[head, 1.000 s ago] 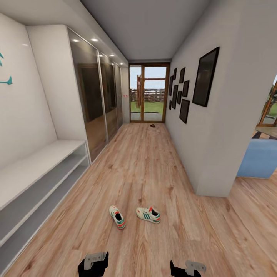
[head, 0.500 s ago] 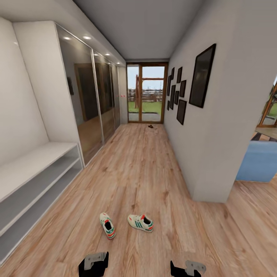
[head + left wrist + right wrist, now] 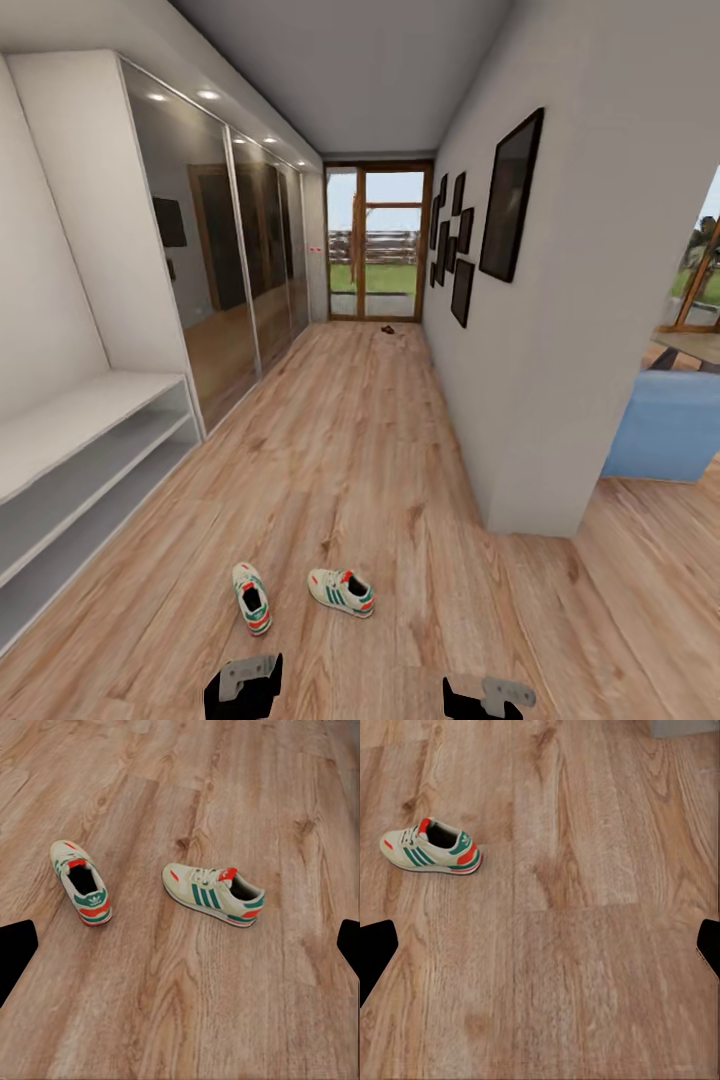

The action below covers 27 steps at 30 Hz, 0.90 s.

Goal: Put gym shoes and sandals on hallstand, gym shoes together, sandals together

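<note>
The warm brown wood-plank corridor floor [image 3: 370, 440] is running away toward twelve o'clock, and the whole head view is sliding: the robot is rolling forward. Compared with a second ago, the wide pale-grey hallstand with its open shelves [image 3: 70, 450] is drifting further out at nine o'clock, and the mirrored wardrobe doors [image 3: 220, 270] are taking more of that side.

The white dividing wall hung with dark picture frames [image 3: 520, 330] is standing at two o'clock, and a blue upholstered block [image 3: 665, 425] is sitting beyond it at three o'clock; neither is crossing the path.

The two cream-white sneakers with green stripes [image 3: 340, 592] are lying on the planks at six o'clock, apart from each other and now lower in the view, nearly within reach, so a first pick looks close. Two small dark shapes [image 3: 387, 329], probably the sandals, are lying far off at twelve o'clock by the glass door [image 3: 378, 243].

The left gripper [image 3: 243, 688] and right gripper [image 3: 490, 697] are hanging at the lower edge; in the wrist views each one's fingers are spread wide with nothing between them.
</note>
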Tool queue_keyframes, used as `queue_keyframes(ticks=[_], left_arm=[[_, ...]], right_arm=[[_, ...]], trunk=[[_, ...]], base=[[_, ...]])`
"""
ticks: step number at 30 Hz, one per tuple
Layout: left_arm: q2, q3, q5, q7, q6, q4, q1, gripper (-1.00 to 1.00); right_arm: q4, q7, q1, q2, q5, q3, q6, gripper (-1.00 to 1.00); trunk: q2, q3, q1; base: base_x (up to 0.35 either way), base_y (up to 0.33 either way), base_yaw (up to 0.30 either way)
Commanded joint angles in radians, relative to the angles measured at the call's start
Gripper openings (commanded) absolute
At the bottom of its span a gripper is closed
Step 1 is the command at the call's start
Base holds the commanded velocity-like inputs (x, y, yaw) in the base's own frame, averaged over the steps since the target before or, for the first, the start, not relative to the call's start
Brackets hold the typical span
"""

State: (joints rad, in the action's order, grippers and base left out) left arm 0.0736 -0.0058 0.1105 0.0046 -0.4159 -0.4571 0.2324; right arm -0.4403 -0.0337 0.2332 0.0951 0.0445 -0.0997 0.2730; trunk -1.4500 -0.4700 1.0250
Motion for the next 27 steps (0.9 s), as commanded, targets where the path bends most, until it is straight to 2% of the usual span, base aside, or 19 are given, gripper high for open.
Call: queue_keyframes(ticks=[1, 10, 27], left_arm=[[0.0, 0.0, 0.0, 0.0, 0.0, 0.0, 0.0, 1.0], [0.0, 0.0, 0.0, 0.0, -0.001, 0.0, 0.0, 1.0], [0.0, 0.0, 0.0, 0.0, -0.001, 0.0, 0.0, 1.0]], right_arm=[[0.0, 0.0, 0.0, 0.0, 0.0, 0.0, 0.0, 1.0], [0.0, 0.0, 0.0, 0.0, 0.0, 0.0, 0.0, 1.0], [0.0, 0.0, 0.0, 0.0, -0.001, 0.0, 0.0, 1.0]], trunk=[[0.0, 0.0, 0.0], [0.0, 0.0, 0.0], [0.0, 0.0, 0.0]], base=[[0.048, -0.208, 0.115], [0.027, -0.115, 0.193], [0.006, -0.025, 0.269]])
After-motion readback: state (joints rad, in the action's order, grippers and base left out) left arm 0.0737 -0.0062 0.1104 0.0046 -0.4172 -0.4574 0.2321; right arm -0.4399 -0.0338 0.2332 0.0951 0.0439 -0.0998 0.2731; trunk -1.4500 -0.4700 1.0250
